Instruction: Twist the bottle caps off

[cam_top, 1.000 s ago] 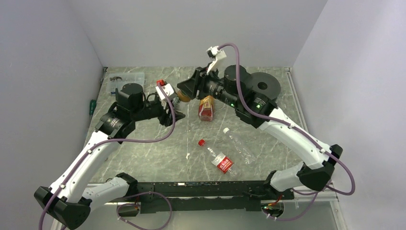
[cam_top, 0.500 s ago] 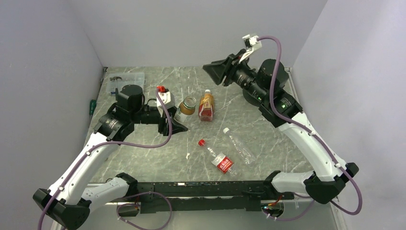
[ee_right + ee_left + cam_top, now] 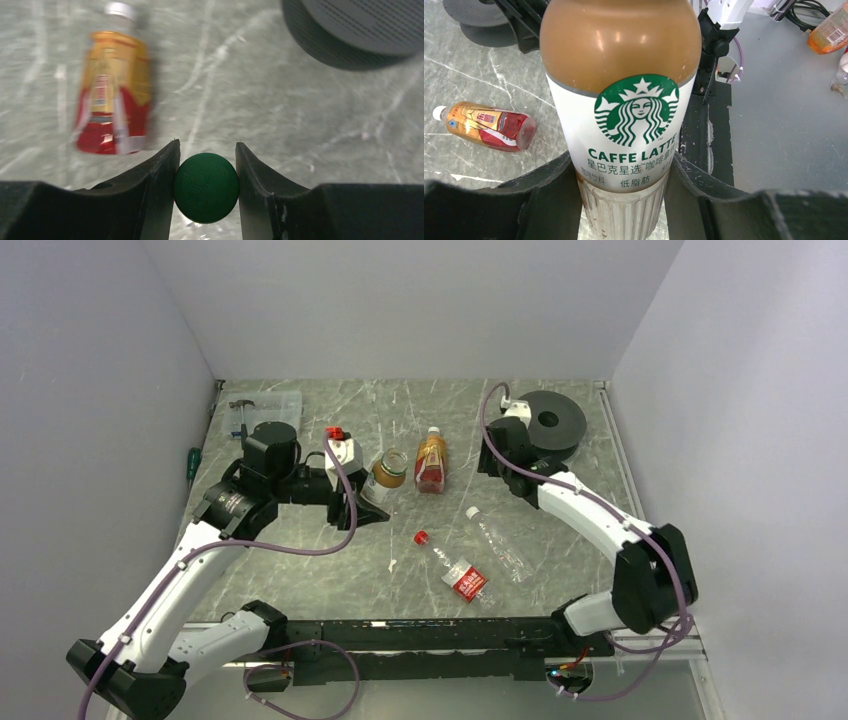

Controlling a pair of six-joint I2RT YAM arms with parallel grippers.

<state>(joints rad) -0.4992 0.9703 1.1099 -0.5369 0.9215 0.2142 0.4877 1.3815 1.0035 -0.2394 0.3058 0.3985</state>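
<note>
My left gripper (image 3: 366, 504) is shut on the short coffee-latte bottle (image 3: 388, 471), which stands uncapped; in the left wrist view the fingers clamp the bottle (image 3: 623, 100) at its ribbed end. My right gripper (image 3: 492, 462) is low above the table, left of the black spool, shut on the green cap (image 3: 206, 187). The amber bottle (image 3: 432, 463) lies with its white cap (image 3: 433, 430) on, and also shows in the right wrist view (image 3: 114, 95). The red-labelled bottle (image 3: 456, 569) lies with its red cap (image 3: 421, 537) on. The plain bottle (image 3: 501, 541) lies with a white cap (image 3: 472, 511).
A large black spool (image 3: 551, 420) sits at the back right, close beside my right wrist. A clear box (image 3: 266, 406) with a hammer sits at the back left. A green-handled screwdriver (image 3: 192, 461) lies by the left wall.
My right arm has swung down from high above the table to low above the surface left of the spool. My left gripper keeps hold of the latte bottle and has barely moved.
</note>
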